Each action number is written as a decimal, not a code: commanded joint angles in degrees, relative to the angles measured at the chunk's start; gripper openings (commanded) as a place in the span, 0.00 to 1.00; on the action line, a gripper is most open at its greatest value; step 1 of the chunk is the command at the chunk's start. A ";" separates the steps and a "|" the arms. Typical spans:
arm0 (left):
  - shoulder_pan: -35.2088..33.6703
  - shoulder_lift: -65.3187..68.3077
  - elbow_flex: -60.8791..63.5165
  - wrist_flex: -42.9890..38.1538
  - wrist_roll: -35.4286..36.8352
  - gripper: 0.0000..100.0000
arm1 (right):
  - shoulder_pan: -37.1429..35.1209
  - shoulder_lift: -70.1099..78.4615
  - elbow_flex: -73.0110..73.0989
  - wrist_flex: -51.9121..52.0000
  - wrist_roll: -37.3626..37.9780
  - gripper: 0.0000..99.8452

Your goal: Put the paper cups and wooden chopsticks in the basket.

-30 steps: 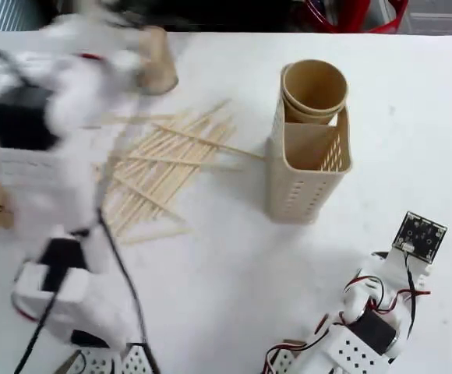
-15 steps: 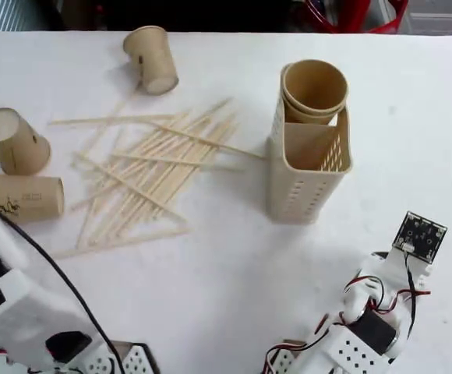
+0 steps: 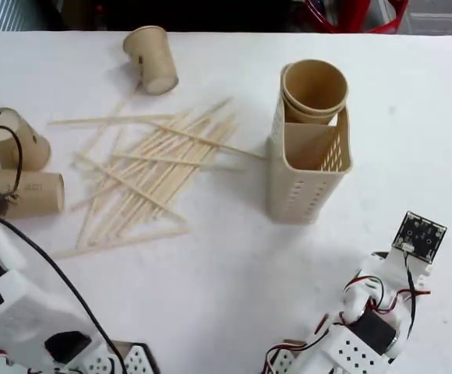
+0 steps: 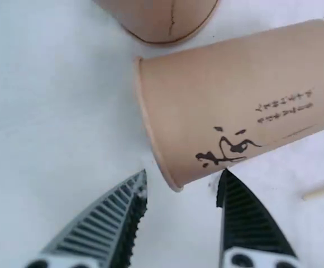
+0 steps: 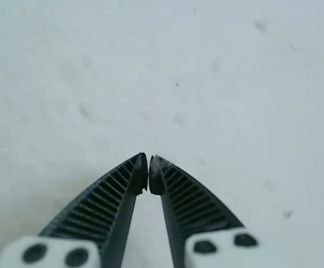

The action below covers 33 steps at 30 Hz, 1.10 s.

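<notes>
Right, status. The surface (image 3: 234, 280) carries everything. The basket (image 3: 308, 167) stands upright right of centre, with two stacked cups (image 3: 316, 89) nested in its far compartment. The chopsticks (image 3: 144, 167) lie in a loose fan left of the basket, none in it. Three cups are loose:
- the far cup (image 3: 152, 58) on its side near the far edge
- the edge cup (image 3: 19, 144) at the left
- the lying cup (image 3: 31, 195) just beside the edge cup, close enough that I can't tell if they touch

The left tool (image 4: 183, 180) is wide open and grips nothing; its jaws straddle the rim end of the lying cup. The right tool (image 5: 148, 170) is closed tip to tip on nothing, parked over bare surface.

Risks, my read:
- The lying cup is round and free to roll, so if one jaw lands first it likely skids toward the chopsticks.
- A bite at the rim alone is shallow, so the cup could pivot and drop on the way over.
- Too much squeeze crumples the paper wall.
- The edge cup sits tight alongside, so the outer jaw may knock it off the surface.
</notes>
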 commanded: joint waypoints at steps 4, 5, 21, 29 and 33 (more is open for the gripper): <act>3.82 7.52 -5.45 -0.53 -0.70 0.21 | 0.40 0.40 0.35 -0.57 0.70 0.02; 4.18 9.19 -6.51 -0.26 -0.70 0.21 | 0.40 0.40 0.35 -0.57 0.70 0.02; 6.37 13.49 -8.26 0.44 -0.53 0.04 | 0.40 0.40 0.35 -0.57 0.70 0.02; 8.66 4.18 -10.64 14.33 -0.53 0.02 | 0.40 0.40 0.35 -0.57 0.70 0.02; 10.15 -4.35 -13.36 23.38 -0.70 0.02 | 0.40 0.40 0.35 -0.57 0.70 0.02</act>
